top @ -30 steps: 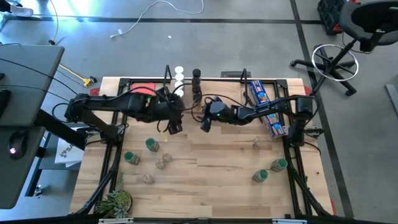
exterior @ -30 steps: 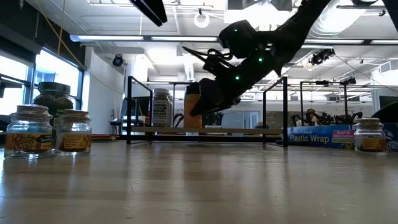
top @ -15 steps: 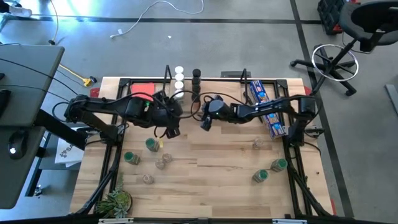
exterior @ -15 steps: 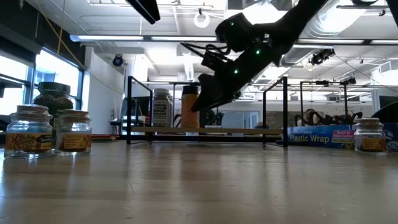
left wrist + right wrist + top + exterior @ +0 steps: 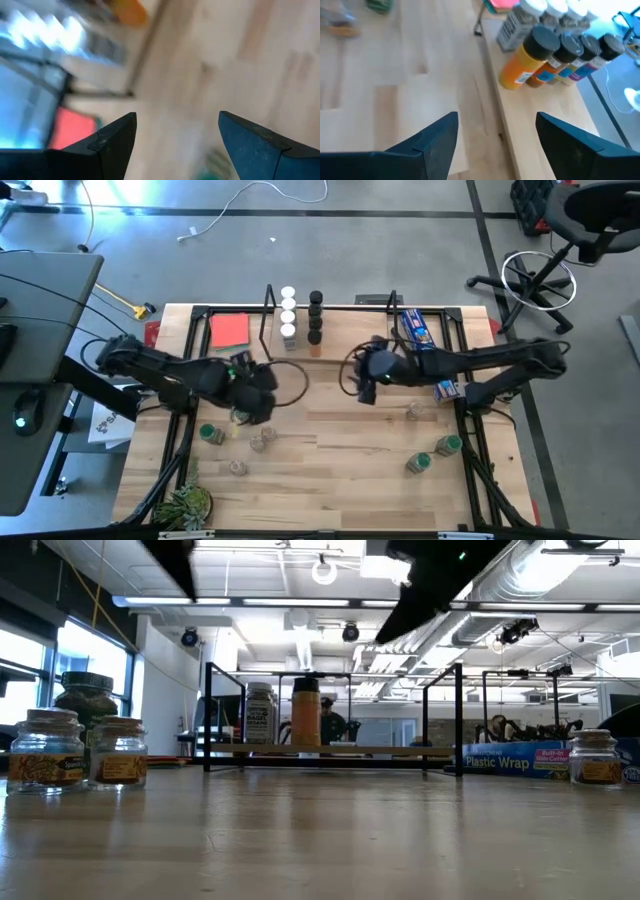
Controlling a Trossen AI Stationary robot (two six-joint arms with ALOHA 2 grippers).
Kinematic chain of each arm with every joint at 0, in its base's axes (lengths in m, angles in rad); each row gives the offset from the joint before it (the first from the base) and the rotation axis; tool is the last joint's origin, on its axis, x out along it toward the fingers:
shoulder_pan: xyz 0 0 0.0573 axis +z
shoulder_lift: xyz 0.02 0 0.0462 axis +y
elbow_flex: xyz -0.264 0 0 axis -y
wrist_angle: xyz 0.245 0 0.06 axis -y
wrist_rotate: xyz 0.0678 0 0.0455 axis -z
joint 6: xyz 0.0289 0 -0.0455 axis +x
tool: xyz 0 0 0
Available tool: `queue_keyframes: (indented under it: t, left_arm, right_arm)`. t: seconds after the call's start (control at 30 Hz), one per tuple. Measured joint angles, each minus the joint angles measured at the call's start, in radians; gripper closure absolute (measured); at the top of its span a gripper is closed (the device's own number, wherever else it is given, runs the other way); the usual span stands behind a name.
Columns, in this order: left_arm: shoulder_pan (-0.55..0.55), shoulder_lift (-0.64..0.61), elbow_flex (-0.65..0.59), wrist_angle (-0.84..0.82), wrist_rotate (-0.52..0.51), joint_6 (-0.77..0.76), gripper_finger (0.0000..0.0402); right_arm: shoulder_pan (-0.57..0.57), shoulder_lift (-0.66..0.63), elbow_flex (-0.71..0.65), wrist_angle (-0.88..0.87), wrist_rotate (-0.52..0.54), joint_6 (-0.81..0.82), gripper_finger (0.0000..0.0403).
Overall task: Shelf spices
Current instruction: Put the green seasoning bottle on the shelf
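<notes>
- While both my hands are empty, the job stands partway: eight spices (image 5: 288,317) sit in two short rows on the shelf (image 5: 340,308) at twelve o'clock on the table (image 5: 340,470), white lids beside black lids.
- At nine o'clock my left gripper (image 5: 243,408) hangs over the loose jars, fingers spread wide with nothing between them. A green-lidded jar (image 5: 210,434) lies just toward seven o'clock of it, and two clear-lidded ones (image 5: 262,440) lie nearby.
- To do this pick well, I judge I should drop straight down over one jar, straddle its lid squarely and avoid knocking the neighbours, since they stand close together.
- My left arm reaches in low from the nine o'clock edge, elbow bent, wrist tipped down.
- Toward three o'clock my right gripper (image 5: 366,387) hovers near the table's middle, jaws wide and empty, its arm stretched in from the right edge.
- Further jars wait at four o'clock: two green-lidded (image 5: 448,445) and one clear (image 5: 414,411).
</notes>
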Motion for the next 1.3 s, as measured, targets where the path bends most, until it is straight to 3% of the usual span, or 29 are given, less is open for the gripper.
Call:
queue_keyframes:
  t: [0.2, 0.43, 0.57, 0.87, 1.3]
  left_arm:
    - [-0.110, -0.135, -0.114, -0.048, 0.167, -0.207, 0.0124]
    - [-0.135, -0.250, -0.263, -0.054, 0.237, -0.748, 0.0124]
    - [-0.119, -0.254, -0.335, -0.035, 0.294, -0.912, 0.0124]
    - [-0.086, -0.227, -0.418, 0.103, 0.309, -1.036, 0.0124]
    - [0.002, -0.096, -0.422, 0.114, 0.369, -0.934, 0.0123]
  right_arm:
    - [0.067, -0.050, 0.000, -0.003, 0.022, 0.019, 0.0142]
    - [0.074, -0.025, -0.002, 0.004, 0.022, 0.045, 0.0142]
    - [0.074, -0.019, -0.002, 0.011, 0.022, 0.043, 0.0142]
    - [0.073, -0.019, -0.002, 0.015, 0.023, 0.034, 0.0142]
    - [0.073, -0.019, -0.002, 0.018, 0.023, 0.024, 0.0142]
